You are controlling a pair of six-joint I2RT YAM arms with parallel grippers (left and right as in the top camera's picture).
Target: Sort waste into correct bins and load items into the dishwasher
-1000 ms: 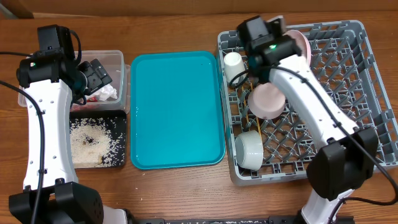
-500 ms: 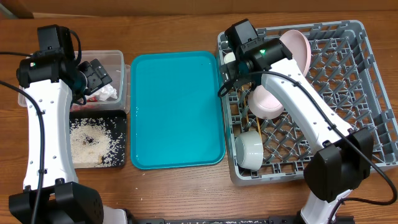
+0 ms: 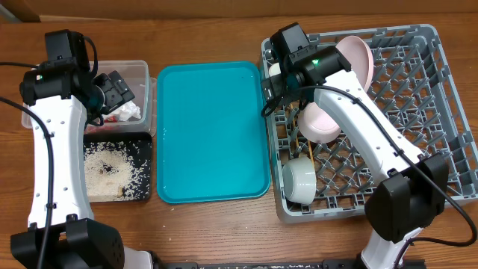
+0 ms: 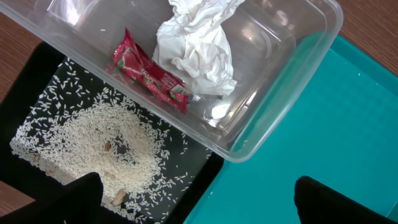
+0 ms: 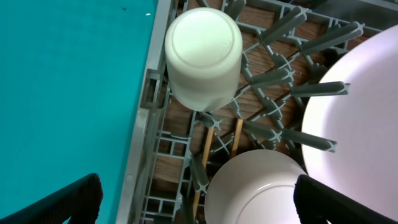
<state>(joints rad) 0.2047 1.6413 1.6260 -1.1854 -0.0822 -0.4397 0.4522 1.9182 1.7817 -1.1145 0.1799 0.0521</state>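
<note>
Clearly inverted: small white cup, smooth base up, in grey rack.

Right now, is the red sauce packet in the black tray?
No, the red sauce packet lies in the clear tub beside the napkin; the black tray holds rice.

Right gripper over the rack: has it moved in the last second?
Yes, the right gripper went left along the dish rack toward the teal tray.
</note>
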